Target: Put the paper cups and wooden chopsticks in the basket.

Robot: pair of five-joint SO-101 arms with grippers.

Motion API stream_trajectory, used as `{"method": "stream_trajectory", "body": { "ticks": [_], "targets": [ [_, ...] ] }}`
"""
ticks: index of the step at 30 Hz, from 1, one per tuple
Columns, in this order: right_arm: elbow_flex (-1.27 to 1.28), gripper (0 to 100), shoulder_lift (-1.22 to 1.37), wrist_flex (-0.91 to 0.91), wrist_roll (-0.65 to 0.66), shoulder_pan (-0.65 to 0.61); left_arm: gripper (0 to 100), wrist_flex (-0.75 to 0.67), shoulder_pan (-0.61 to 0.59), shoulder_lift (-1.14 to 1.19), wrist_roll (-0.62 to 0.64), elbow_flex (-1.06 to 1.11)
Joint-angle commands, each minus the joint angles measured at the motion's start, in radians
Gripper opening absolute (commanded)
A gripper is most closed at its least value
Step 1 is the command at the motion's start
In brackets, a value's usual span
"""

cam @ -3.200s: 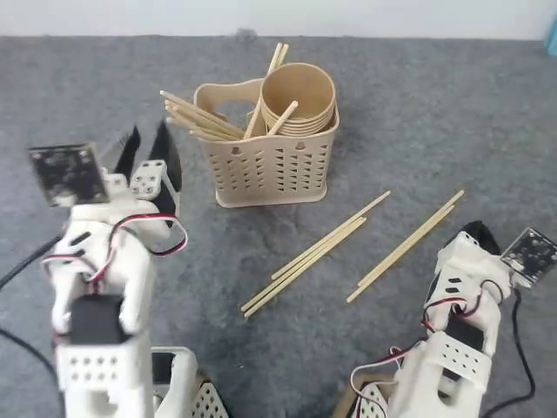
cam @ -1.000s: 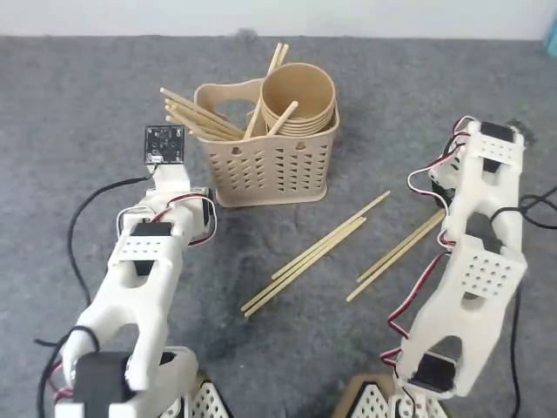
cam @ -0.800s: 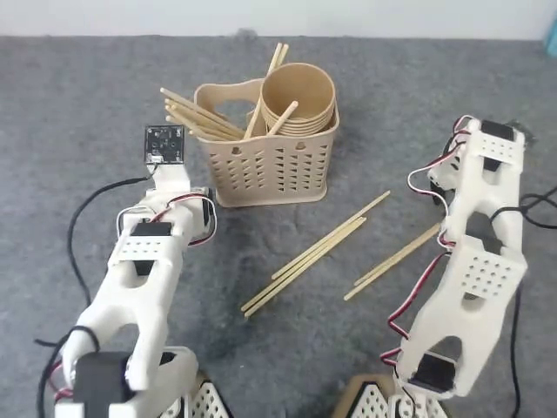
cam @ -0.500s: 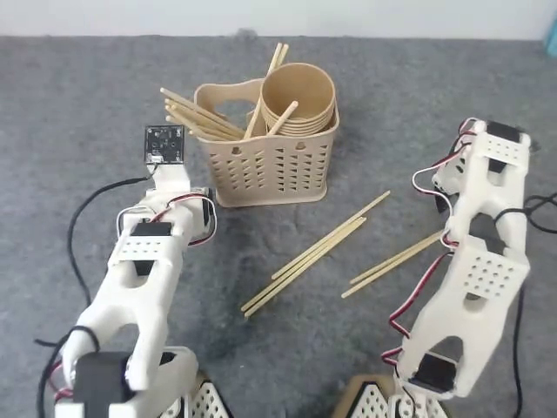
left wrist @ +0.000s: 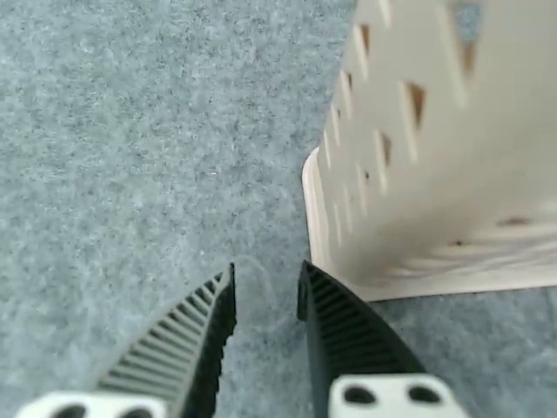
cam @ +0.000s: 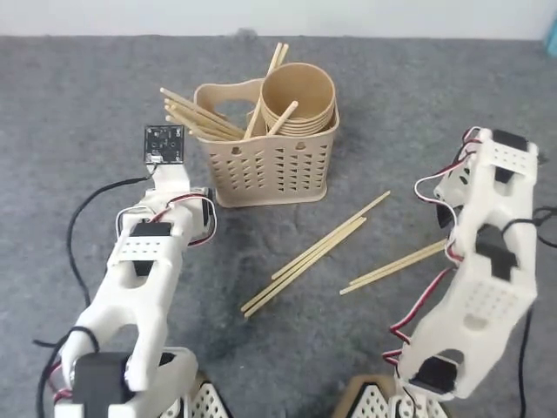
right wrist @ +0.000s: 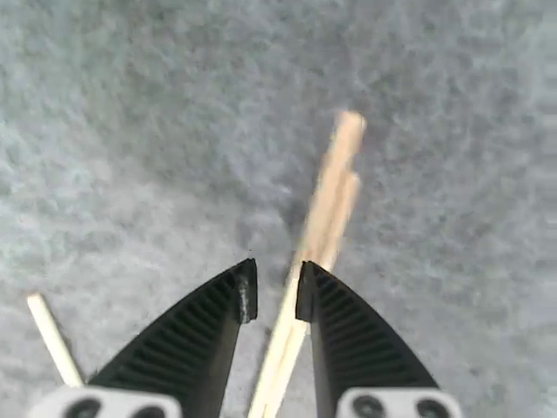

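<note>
Two arms stand nearest on the grey bench (cam: pixel 78 78), and the right tool (right wrist: pixel 276 270) is down on the chopstick pair (right wrist: pixel 326 209). Its fingers are drawn close, with the sticks running through the narrow gap, but it is not pinched on them. That pair (cam: pixel 392 267) lies slanted on the bench just beside the right arm. Three loose sticks lie a little farther in, between the arms. The left tool (left wrist: pixel 265 274) hangs slightly spread with nothing between its fingers, close to the lower corner of the basket (left wrist: pixel 435 174). Farthest back, the basket (cam: pixel 274 170) already holds the stacked paper cups (cam: pixel 305 122) and a bundle of chopsticks (cam: pixel 196 117) leaning out over its rim. The step in hand seems to be gripping the pair. If the grip sits near an end, the free end will likely droop, so the squeeze should be firm enough to hold both sticks together. They should then rise well clear of the rim, tip end-down, and drop beside the cups without knocking the leaning bundle.
</note>
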Motion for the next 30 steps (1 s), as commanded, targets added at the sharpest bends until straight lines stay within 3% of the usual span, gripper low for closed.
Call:
{"method": "stream_trajectory", "body": {
  "ticks": [1, 7, 13, 17, 26, 30],
  "targets": [
    [0.114, 10.2, -0.209, -0.054, 0.005, -0.016, 11, -0.023, 0.002, -0.002, -0.011, -0.044],
    [0.405, 10.2, -0.429, -0.179, -0.021, -0.174, 11, -0.023, 0.002, -0.002, -0.011, -0.045],
    [0.535, 13.2, -0.45, -0.286, -0.097, -0.318, 11, -0.023, 0.002, -0.002, -0.011, -0.045],
    [0.539, 22.4, -0.41, -0.292, -0.137, -0.335, 11, -0.023, 0.002, -0.002, -0.011, -0.045],
    [0.528, 22.1, -0.409, -0.255, -0.135, -0.337, 11, -0.023, 0.002, -0.002, -0.011, -0.045],
    [0.534, 22.1, -0.39, -0.343, -0.135, -0.328, 11, -0.023, 0.002, -0.002, -0.011, -0.047]
  ]
}}
